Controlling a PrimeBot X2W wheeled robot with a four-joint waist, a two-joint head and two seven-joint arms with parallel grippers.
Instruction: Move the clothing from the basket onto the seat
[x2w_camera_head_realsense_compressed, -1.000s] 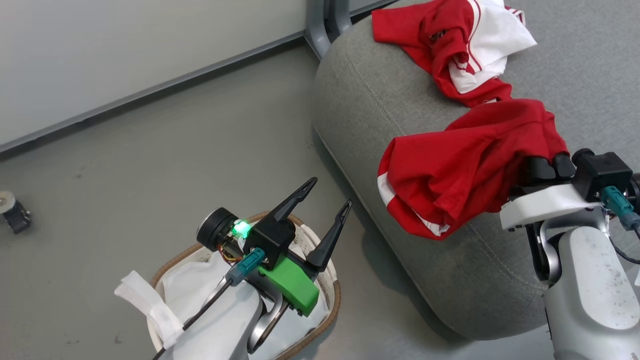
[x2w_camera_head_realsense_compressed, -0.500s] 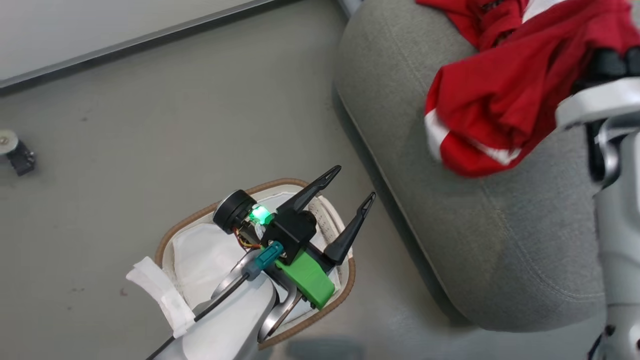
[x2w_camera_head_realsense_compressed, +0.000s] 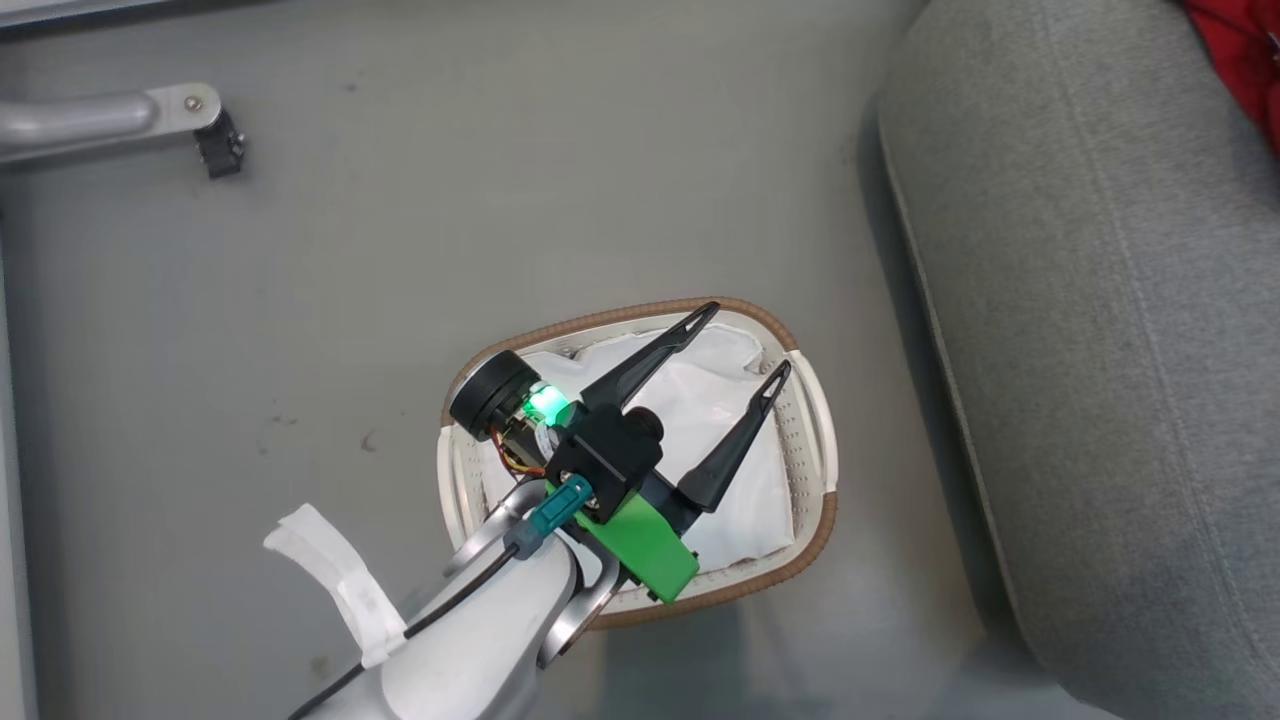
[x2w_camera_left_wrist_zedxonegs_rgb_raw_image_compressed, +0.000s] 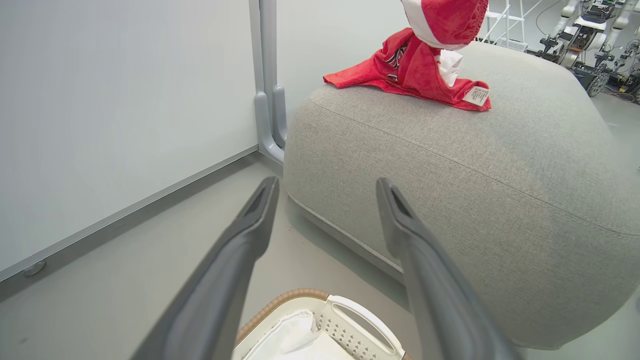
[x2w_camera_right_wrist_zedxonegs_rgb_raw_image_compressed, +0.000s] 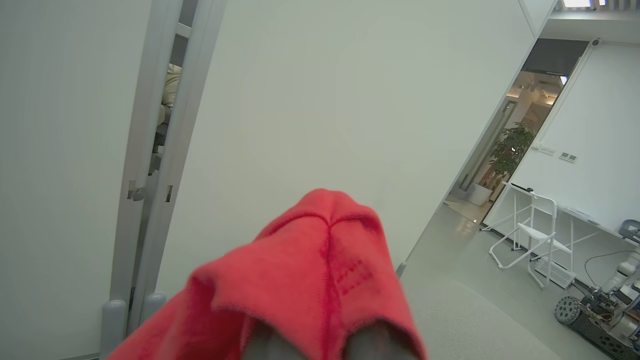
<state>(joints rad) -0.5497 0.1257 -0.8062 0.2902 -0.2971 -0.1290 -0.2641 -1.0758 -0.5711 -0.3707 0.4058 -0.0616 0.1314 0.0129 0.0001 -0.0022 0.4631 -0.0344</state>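
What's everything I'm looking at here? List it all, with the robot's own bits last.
basket: one, white with a brown rim, on the floor beside the seat
white sheet: one, white, inside the basket
seat: one, grey, right of the basket
clothing on the seat: one heap, red and white, on the seat's top
held garment: one, red, draped over the right gripper
metal leg: one, silver, far left on the floor
chair: one, white, background
potted plant: one, green, by the doorway
left gripper: one, black, open above the basket
right gripper: one, dark, shut on the held garment
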